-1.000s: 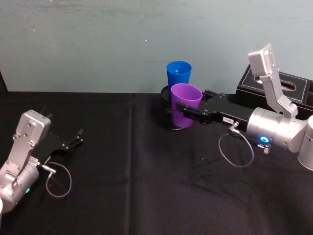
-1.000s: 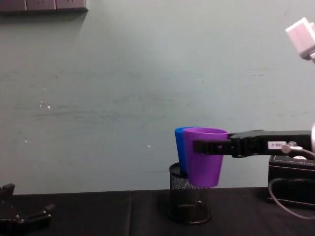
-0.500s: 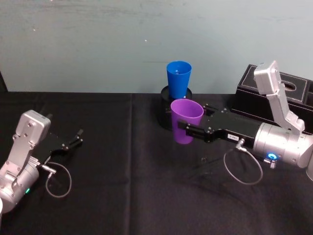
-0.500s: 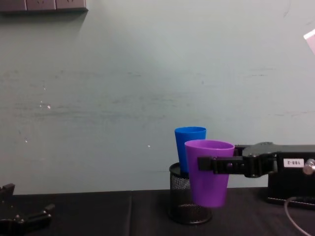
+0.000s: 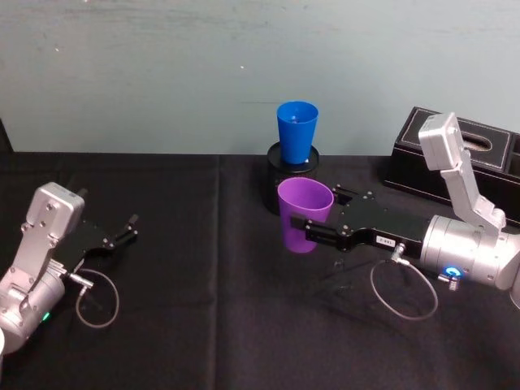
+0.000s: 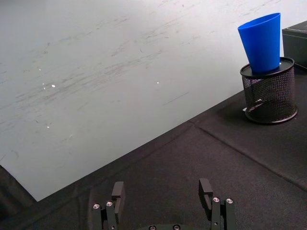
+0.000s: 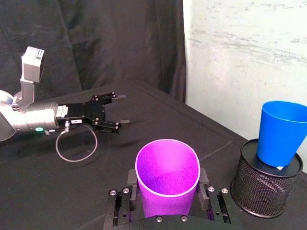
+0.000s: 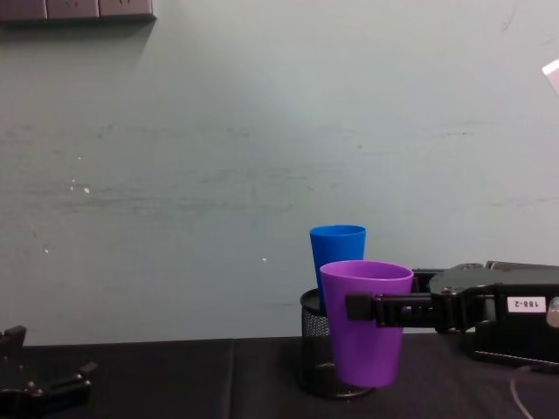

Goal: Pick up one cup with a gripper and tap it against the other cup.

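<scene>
Clamping purple cup (image 5: 302,207): right jaws.

Black-clothed table (image 5: 203,325) w/ mesh pen holder (image 6: 268,98) at back centre, black box (image 5: 504,150) to its right.

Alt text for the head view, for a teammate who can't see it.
The right gripper holds the purple cup upright, nearer the robot than the blue cup, which stands on a black mesh holder by the wall. The left gripper is held open above the cloth at left.
</scene>
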Available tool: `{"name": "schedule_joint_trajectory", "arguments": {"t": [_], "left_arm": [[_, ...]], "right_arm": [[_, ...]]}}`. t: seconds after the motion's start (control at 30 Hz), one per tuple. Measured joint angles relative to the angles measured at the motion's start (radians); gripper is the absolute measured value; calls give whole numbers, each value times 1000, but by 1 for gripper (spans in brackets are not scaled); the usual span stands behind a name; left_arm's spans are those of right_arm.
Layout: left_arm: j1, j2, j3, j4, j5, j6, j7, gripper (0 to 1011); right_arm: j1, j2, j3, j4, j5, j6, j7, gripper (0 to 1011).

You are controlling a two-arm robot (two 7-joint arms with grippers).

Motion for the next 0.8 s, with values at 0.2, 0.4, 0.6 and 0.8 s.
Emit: {"name": "schedule_joint_trajectory", "arguments": {"t": [0.2,0.4,0.6,0.8], "left_arm": [[0,0,0,0,0,0,0,1011],[0,0,0,0,0,0,0,1011],[0,0,0,0,0,0,0,1011],[0,0,0,0,0,0,0,1012]], "right_arm": [[0,-1,1,1,-1,0,0,718],[0,-1,2,2,-2,0,0,718],[1,-2,2,3,-2,0,0,718],[1,-2,3,4,-2,0,0,718]]}}
